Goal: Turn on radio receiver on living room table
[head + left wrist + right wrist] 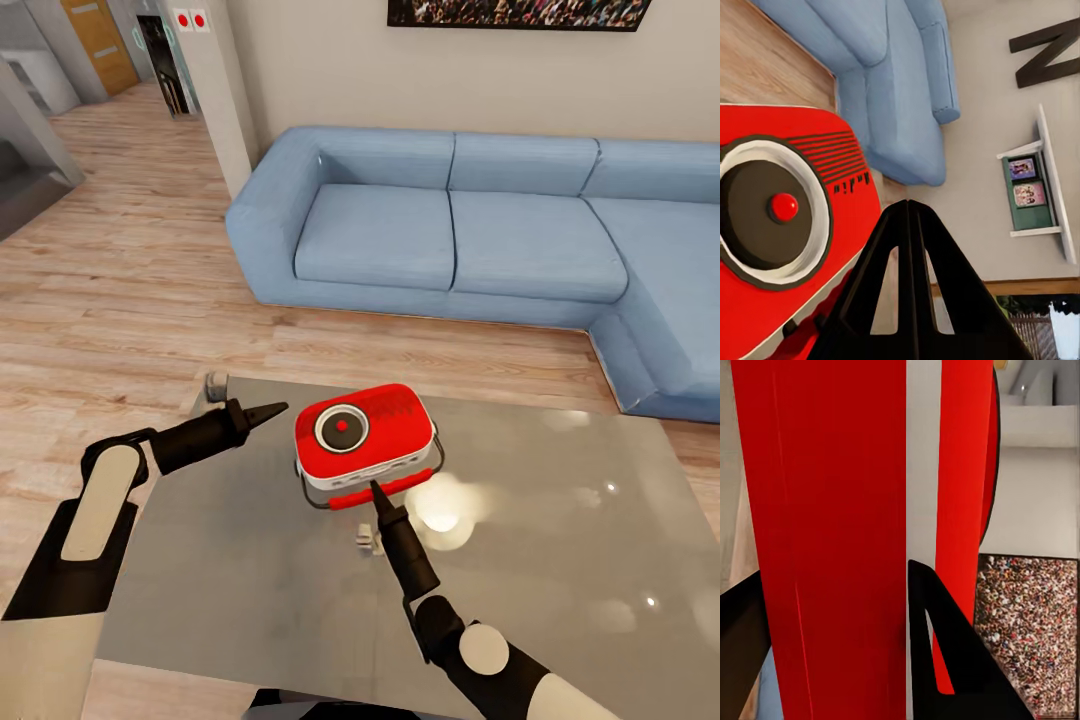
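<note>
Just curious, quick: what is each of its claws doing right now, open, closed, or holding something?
Left gripper: shut, holding nothing, beside the radio receiver.
Right gripper: closed on the radio's red handle, holding it.

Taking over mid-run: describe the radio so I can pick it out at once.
Find the blue L-shaped sofa; before it stands a low glossy grey table. Near its sofa-side edge, held up above the table by the right gripper, is the radio receiver, between the left gripper and right gripper: a red rounded box, white-ringed dial facing up, thick red handle bar on thin dark arms.
</note>
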You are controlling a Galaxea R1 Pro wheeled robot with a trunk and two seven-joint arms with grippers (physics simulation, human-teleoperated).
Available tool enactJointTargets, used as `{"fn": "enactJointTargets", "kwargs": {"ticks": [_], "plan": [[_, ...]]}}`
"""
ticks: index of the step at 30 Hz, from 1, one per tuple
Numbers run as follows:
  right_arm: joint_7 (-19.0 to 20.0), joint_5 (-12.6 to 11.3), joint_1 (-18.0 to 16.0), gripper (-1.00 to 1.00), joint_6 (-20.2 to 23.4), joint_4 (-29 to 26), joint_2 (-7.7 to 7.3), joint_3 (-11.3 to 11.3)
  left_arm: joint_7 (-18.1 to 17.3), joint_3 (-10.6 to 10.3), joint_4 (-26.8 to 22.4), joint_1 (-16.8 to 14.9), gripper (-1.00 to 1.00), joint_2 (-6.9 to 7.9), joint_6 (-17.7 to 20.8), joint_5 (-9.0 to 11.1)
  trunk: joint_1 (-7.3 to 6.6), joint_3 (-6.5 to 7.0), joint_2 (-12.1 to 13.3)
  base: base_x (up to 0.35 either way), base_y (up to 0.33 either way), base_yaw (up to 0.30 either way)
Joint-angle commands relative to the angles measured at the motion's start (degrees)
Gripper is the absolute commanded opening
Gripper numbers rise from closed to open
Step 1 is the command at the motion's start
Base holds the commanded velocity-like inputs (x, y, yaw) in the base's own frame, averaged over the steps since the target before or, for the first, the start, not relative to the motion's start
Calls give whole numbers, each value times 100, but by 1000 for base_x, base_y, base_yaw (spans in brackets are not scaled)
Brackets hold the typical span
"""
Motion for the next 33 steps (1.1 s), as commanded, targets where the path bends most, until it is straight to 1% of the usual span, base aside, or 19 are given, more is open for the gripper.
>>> {"fn": "enactJointTargets", "kwargs": {"ticks": [1, 5, 10, 13, 16, 17, 20, 21, 23, 25, 28, 32, 33], "plan": [[-27, 4, -1, -100, 7, -1, 1, 2, 9, -2, 0, -4, -100, -7, -1, 0, 0, 0, 0, 0, 0, 0], [-72, -22, -1, -100, -3, 3, 0, 2, 25, -5, 1, -13, -100, -17, -3, 1, 0, 0, 0, 0, 0, 0], [-431, -26, 99, -100, -27, 5, -5, 10, 102, -4, 26, -15, -100, -13, -3, 7, 0, 0, 0, 0, 0, 0], [-830, -34, 246, -100, -132, 8, 3, 14, 216, 0, 29, -15, -100, -20, -3, 13, 0, 0, 0, 0, 0, 0], [-988, -35, 317, -100, -206, 16, 6, 15, 240, 2, 31, -15, -100, -25, -6, 65, 0, 0, 0, 0, 0, 0], [-1036, -35, 337, -100, -232, 19, 1, 13, 258, 1, 34, -15, -100, -23, -10, 120, 0, 0, 0, 0, 0, 0], [-1060, -36, 348, -100, -248, 23, -1, 12, 292, -1, 50, -16, -100, -20, -11, 149, 0, 0, 0, 0, 0, 0], [-1063, -36, 351, -100, -251, 23, -1, 12, 345, 1, 58, -16, -100, -23, -12, 156, 0, 0, 0, 0, 0, 0], [-1072, -42, 357, -100, -256, 22, -2, 15, 560, 4, 67, -15, -100, -49, -13, 175, 0, 0, 0, 0, 0, 0], [-1075, -48, 357, -100, -303, 22, 4, 17, 678, 3, 76, -17, -100, -123, -12, 220, 0, 0, 0, 0, 0, 0], [-1075, -52, 355, -100, -372, 22, 6, 17, 721, 3, 145, -23, -100, -203, -12, 238, 0, 0, 0, 0, 0, 0], [-1074, -114, 352, -100, -403, 21, 12, 18, 759, 0, 320, -145, -100, -294, -12, 245, 0, 0, 0, 0, 0, 0], [-1072, -132, 353, -100, -405, 21, 9, 16, 846, -1, 370, -167, -100, -313, -12, 249, 0, 0, 0, 0, 0, 0]]}}
